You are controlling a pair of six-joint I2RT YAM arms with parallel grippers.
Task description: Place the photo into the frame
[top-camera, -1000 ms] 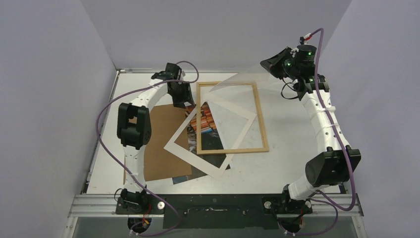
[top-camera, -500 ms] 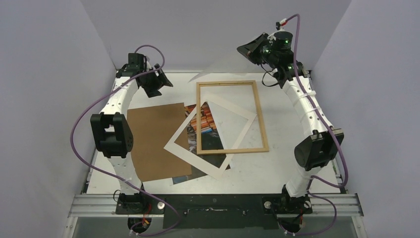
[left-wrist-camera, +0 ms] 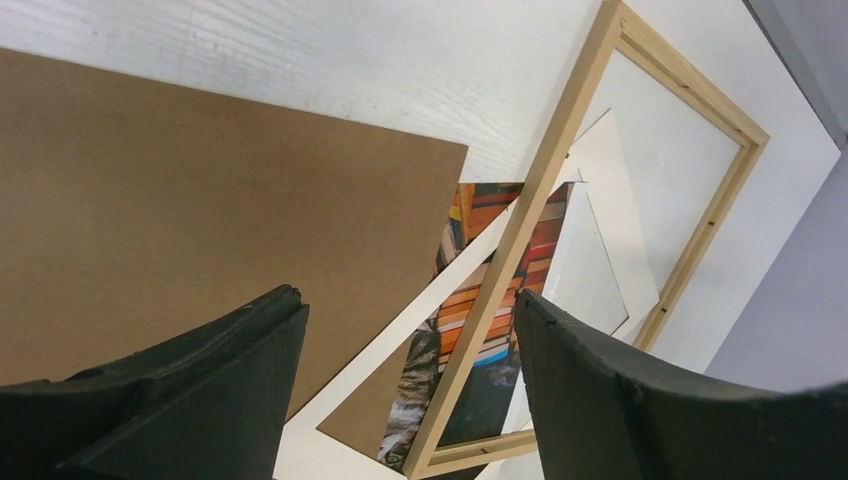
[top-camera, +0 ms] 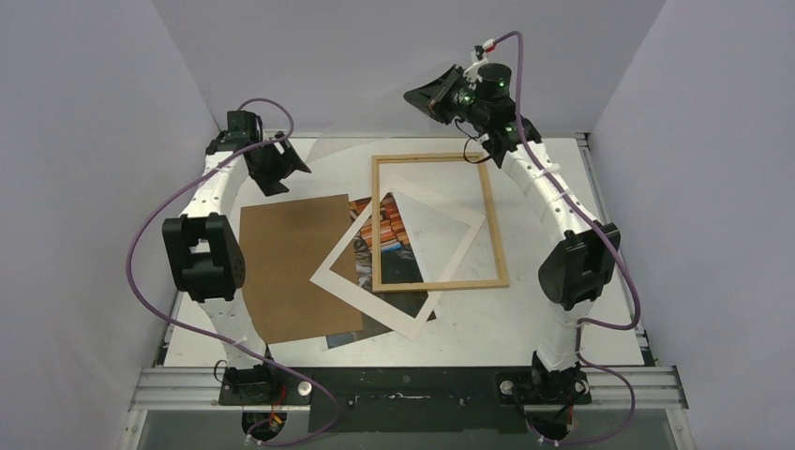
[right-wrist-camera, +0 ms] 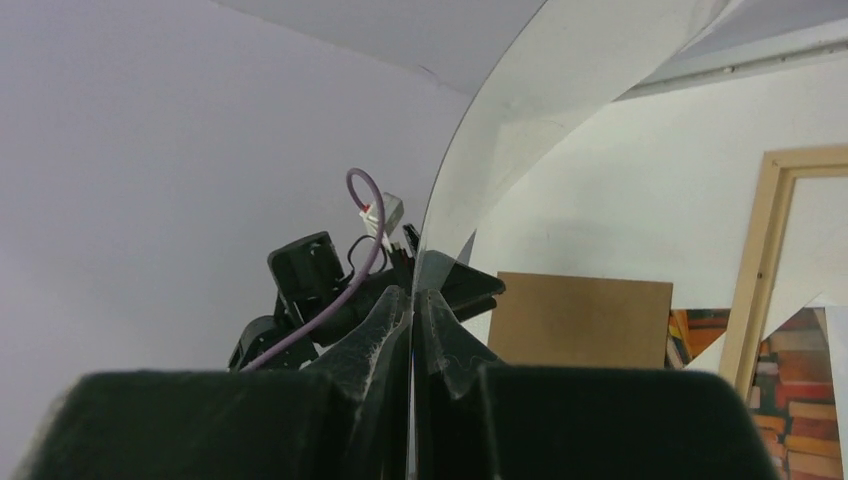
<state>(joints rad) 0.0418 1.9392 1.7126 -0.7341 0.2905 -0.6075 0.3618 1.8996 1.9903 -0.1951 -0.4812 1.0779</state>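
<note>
The photo [top-camera: 380, 232], a cat on colourful books, lies flat on the table under the white mat [top-camera: 328, 277] and the frame [top-camera: 498, 225]. The light-wood frame lies over the mat's right part. My right gripper [top-camera: 427, 97] is raised behind the frame's far edge and shut on a clear, bending sheet [right-wrist-camera: 560, 80]. Its fingertips [right-wrist-camera: 413, 295] pinch the sheet's edge. My left gripper [top-camera: 281, 167] is open and empty, held high to the far left of the frame. In the left wrist view my left gripper [left-wrist-camera: 410, 400] looks down on the photo [left-wrist-camera: 465, 303] and the frame [left-wrist-camera: 560, 170].
A brown backing board [top-camera: 291, 262] lies left of the mat, partly under it. It also shows in the left wrist view [left-wrist-camera: 200, 200] and the right wrist view [right-wrist-camera: 580, 320]. Grey walls close in the table on three sides.
My right arm has swung left and further back, carrying the clear sheet off the frame. My left arm has pulled away from the frame's top left corner to the far left.
</note>
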